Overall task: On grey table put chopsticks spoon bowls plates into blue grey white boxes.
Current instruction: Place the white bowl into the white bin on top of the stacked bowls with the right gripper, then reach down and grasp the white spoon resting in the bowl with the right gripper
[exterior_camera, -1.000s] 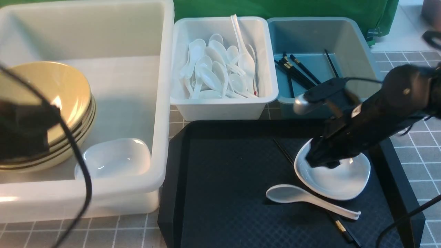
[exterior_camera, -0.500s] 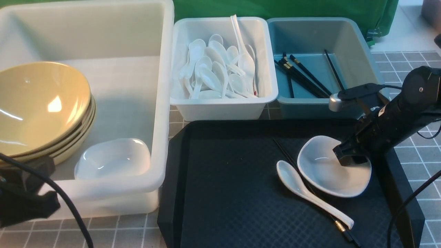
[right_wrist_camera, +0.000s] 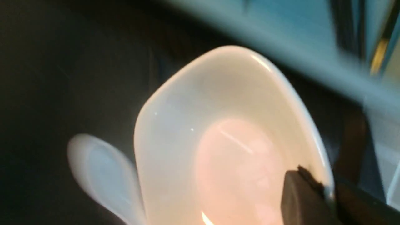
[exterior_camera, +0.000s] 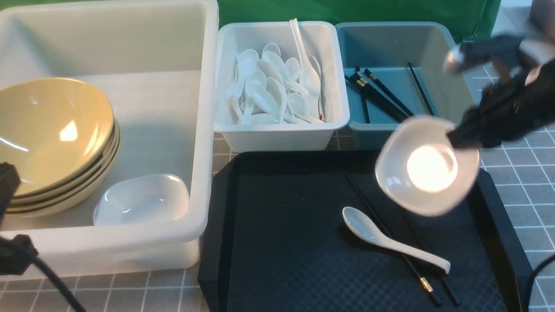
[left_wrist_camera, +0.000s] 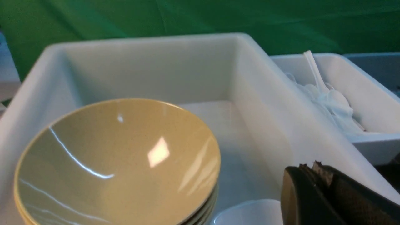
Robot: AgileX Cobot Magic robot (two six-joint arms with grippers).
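Plate (exterior_camera: 427, 167) hangs blurred above the right of the black tray (exterior_camera: 282, 242), its hollow turned toward you, and your right tool (exterior_camera: 455, 136) is clamped on its rim just in front of the blue-grey bin (exterior_camera: 433, 47). Below it, the spoon (exterior_camera: 364, 227) lies on the tray across the chopsticks (exterior_camera: 427, 285). Your left tool (left_wrist_camera: 312, 170) is closed on nothing, near the big tub (exterior_camera: 208, 130), which holds stacked bowls (exterior_camera: 52, 130) and another plate (exterior_camera: 143, 199).
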